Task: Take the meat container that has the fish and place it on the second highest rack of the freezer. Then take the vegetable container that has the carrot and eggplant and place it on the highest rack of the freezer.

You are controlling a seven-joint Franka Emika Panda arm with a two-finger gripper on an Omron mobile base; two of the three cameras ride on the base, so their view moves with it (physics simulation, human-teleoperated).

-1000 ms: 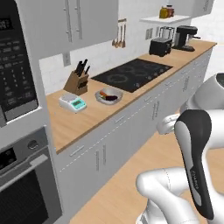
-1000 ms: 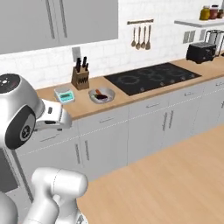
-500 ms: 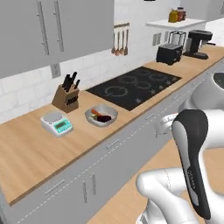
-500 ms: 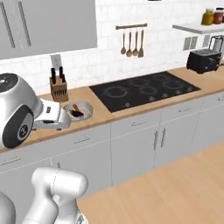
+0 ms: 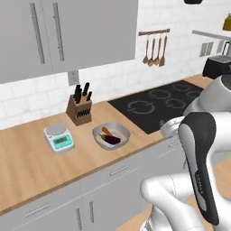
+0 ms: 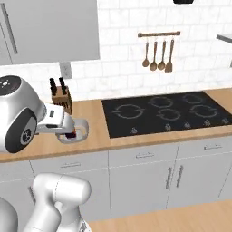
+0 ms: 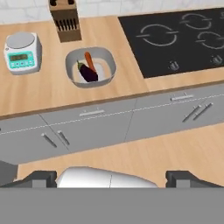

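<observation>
Carrot (image 7: 89, 61), eggplant (image 7: 88, 73) in prob. tub (image 7: 109, 65)

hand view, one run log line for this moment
end effector: open, empty | tub: on counter, holds carrot and eggplant | scale: beside tub

My arm is folding up high.
I am holding my gripper (image 7: 111, 177) wide open, with nothing in it, pointing down from above.

My own arm is covering the left part of the vegetable container (image 6: 78, 131) in the right base view, hiding some of what lies inside. The knife block (image 7: 64, 16) is running off the hand view's top edge. The kitchen scale (image 5: 59, 137) display is showing too small to read.
</observation>
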